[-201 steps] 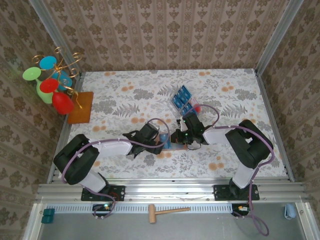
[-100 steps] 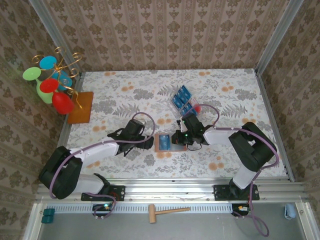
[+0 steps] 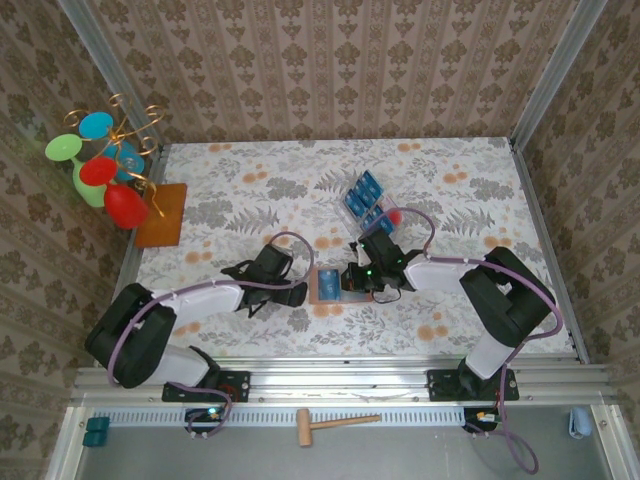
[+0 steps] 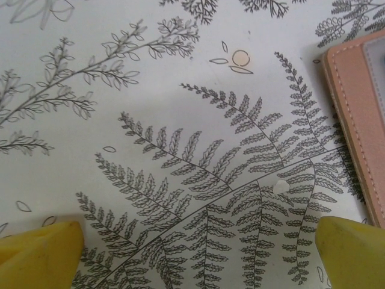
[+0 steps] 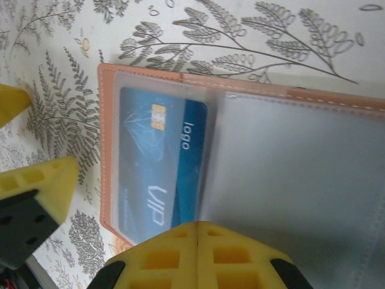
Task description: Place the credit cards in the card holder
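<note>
The left tool [image 4: 197, 250] hovers low over the fern-printed counter [image 3: 480, 170] with its yellow fingers [image 4: 42, 253] spread wide apart and nothing between them. The tan card holder [image 5: 289, 168] lies flat and open on the counter just beyond that tool's right finger, its stitched edge close to the fingertip but not touching it. On the other side of the holder, the right tool [image 5: 197, 241] has its two yellow fingers pressed together, tip against tip, with nothing caught between them. From its wrist camera those joined tips sit over the holder's near edge, but I cannot tell whether they press on it or float just above. One blue credit card [image 5: 157, 162] is tucked under the cloudy pocket on the half of the holder ahead and to the left of the right tool's tips. The pale pocket on the half to the right of the tips has nothing blue in it. The left tool's spread fingertips show at the left of that view, just outside the holder's edge. The other credit cards [image 3: 364, 197] sit in a clear tray [image 3: 392, 212] beyond the right tool, apart from it and further still from the left tool.
</note>
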